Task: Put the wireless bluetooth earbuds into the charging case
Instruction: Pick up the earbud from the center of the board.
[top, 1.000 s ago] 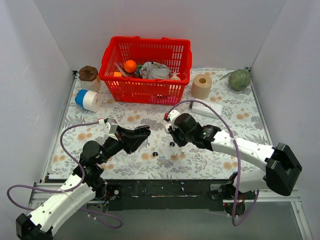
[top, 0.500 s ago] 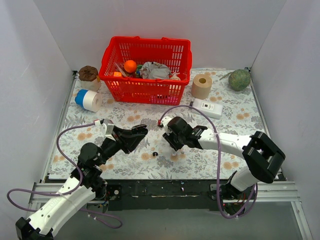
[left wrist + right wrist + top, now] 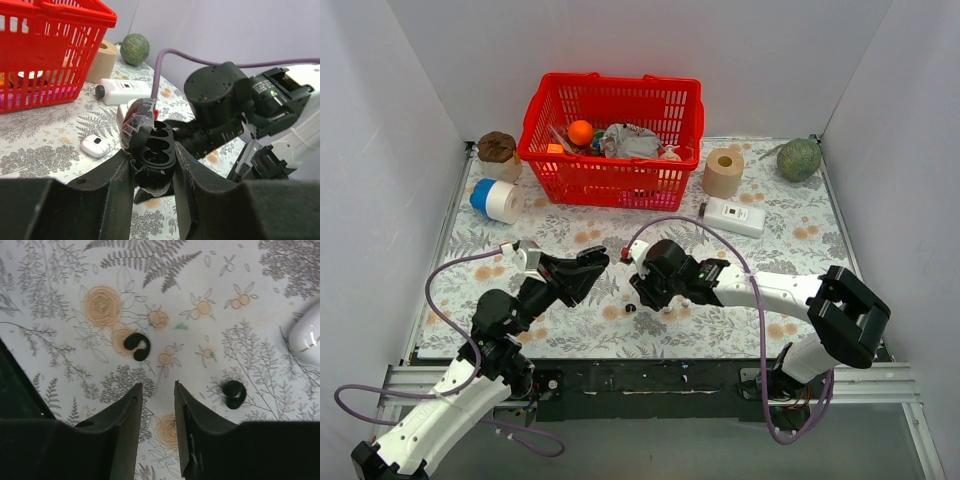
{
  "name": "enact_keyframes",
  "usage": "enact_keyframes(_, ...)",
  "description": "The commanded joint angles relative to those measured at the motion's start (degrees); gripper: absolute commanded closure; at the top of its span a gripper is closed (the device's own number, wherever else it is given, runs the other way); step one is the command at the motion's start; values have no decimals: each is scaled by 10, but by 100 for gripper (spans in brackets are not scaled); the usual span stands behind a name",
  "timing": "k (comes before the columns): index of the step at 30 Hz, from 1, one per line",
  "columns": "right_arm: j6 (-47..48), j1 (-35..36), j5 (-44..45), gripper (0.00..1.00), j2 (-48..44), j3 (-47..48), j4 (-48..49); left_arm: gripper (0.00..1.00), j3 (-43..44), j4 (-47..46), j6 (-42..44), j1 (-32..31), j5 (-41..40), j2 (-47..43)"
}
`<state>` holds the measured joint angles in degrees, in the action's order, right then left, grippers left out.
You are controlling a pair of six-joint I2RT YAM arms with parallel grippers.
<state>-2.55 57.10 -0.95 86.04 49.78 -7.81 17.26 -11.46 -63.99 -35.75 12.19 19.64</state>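
Right arm (image 3: 770, 288) is coming left, hovering over two black earbuds (image 3: 136, 347) on the table (image 3: 50, 270); its fingers (image 3: 122, 435) are parted, empty, with the nearer bud lying just ahead, slightly left. Left fingers (image 3: 116, 185) are clamping the open case (image 3: 154, 147).

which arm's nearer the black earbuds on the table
The right arm: its jaws hang just over the black earbuds; left arm off to one side, holding the charging case.
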Motion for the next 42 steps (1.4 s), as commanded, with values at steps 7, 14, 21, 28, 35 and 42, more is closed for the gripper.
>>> enact_keyframes(7,-22,23,-25,59,56,44,25,100,8,36,-5,-1,-50,-39)
enact_keyframes(14,-26,24,-22,58,95,66,29,100,9,45,-4,-2,-52,-45)
enact_keyframes(21,-29,24,-9,57,108,79,32,100,9,47,-3,-2,-53,-46)
enact_keyframes(28,-31,29,0,57,125,90,26,100,9,47,-3,-1,-54,-44)
enact_keyframes(35,-33,41,7,57,141,88,27,100,9,47,-2,-1,-53,-44)
enact_keyframes(42,-34,51,27,57,143,87,26,100,9,47,-2,-1,-50,-45)
